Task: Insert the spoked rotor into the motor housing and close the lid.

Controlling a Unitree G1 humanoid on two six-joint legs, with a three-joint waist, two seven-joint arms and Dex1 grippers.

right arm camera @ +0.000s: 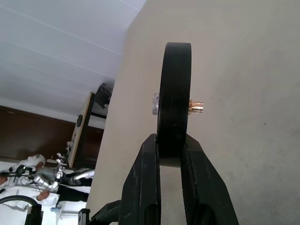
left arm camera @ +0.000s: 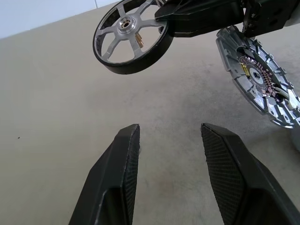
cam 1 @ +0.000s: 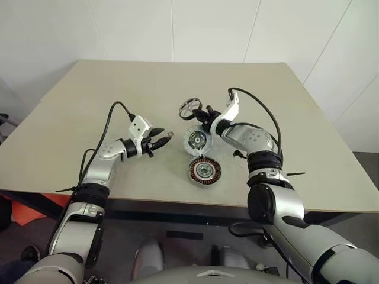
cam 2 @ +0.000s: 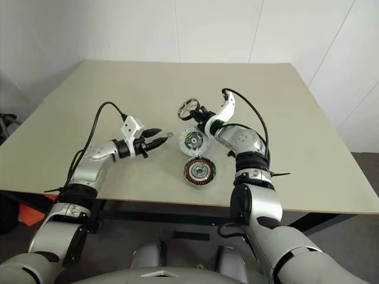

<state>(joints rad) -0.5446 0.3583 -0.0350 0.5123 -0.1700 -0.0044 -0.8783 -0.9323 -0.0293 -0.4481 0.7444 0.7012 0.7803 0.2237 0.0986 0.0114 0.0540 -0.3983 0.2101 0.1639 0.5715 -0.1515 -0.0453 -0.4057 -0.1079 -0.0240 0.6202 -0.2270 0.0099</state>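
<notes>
The spoked rotor (cam 1: pixel 190 107), a dark wheel with silvery spokes, hangs in the air above the table's middle. My right gripper (cam 1: pixel 202 113) is shut on its rim; in the right wrist view the rotor (right arm camera: pixel 174 93) stands edge-on between the two fingers. Just below it on the table, the lid (cam 1: pixel 195 139) lies with its green-white inner ring showing. The motor housing (cam 1: pixel 205 171), ringed with copper windings, lies flat nearer the front edge. My left gripper (cam 1: pixel 161 139) hovers left of the lid, open with nothing between its fingers (left arm camera: pixel 123 154).
A small metal ring (cam 1: pixel 170 134) lies on the beige table (cam 1: pixel 118 89) just off my left fingertips. The table's front edge (cam 1: pixel 177 201) runs close in front of the housing. White walls surround the table.
</notes>
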